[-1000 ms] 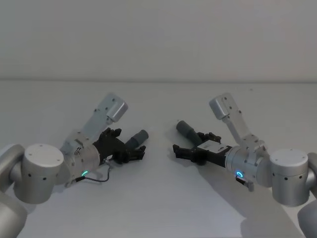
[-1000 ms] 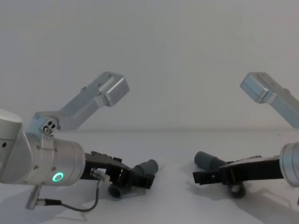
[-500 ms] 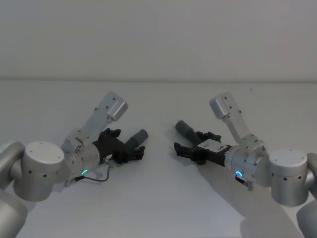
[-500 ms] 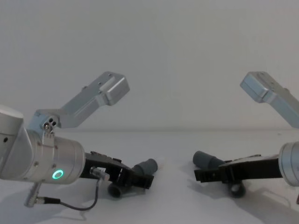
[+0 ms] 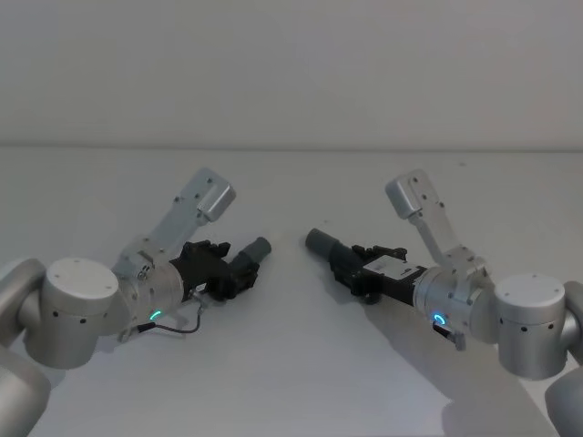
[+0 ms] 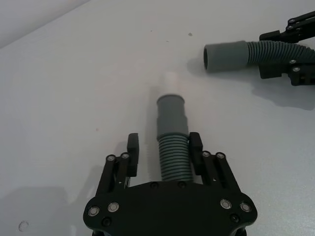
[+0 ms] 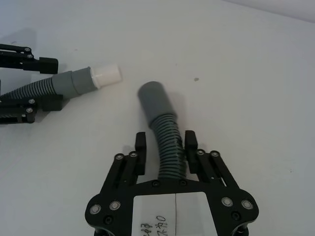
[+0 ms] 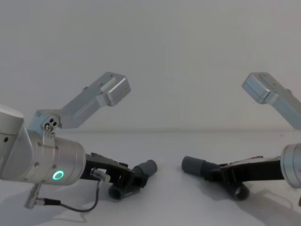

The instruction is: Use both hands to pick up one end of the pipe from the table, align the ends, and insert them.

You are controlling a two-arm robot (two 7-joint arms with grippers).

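The left end effector (image 6: 164, 144) sits lower left of centre in the head view and the right end effector (image 7: 165, 141) lower right of centre. Each one straddles the ribbed middle of a tube piece. From where I stand I cannot tell whether either is truly squeezing its piece or only sitting around it.

The white worktop (image 5: 291, 364) spreads across the lower half of the head view, with a pale wall (image 5: 291, 64) behind it. The left arm (image 5: 82, 314) comes in from the lower left corner and the right arm (image 5: 533, 323) from the lower right, both angled inward toward the middle.

The left tube piece (image 6: 172, 152) points up and right in the head view, toward the centre. The right tube piece (image 7: 169, 147) points up and left. In the chest view both lie low over the worktop, inner ends tipped slightly up, outer mouths down by the surface.

The left cuff (image 6: 171, 115) and the right cuff (image 7: 151, 101) face each other near mid-frame, well apart, with bare worktop between. The right cuff shows a hollow round mouth. A short white tip (image 6: 170, 80) sticks out of the left cuff.

A thin dark cable (image 8: 80, 207) loops under the left arm. A green ring light (image 8: 58, 176) glows on that arm's wrist, lower left in the chest view.
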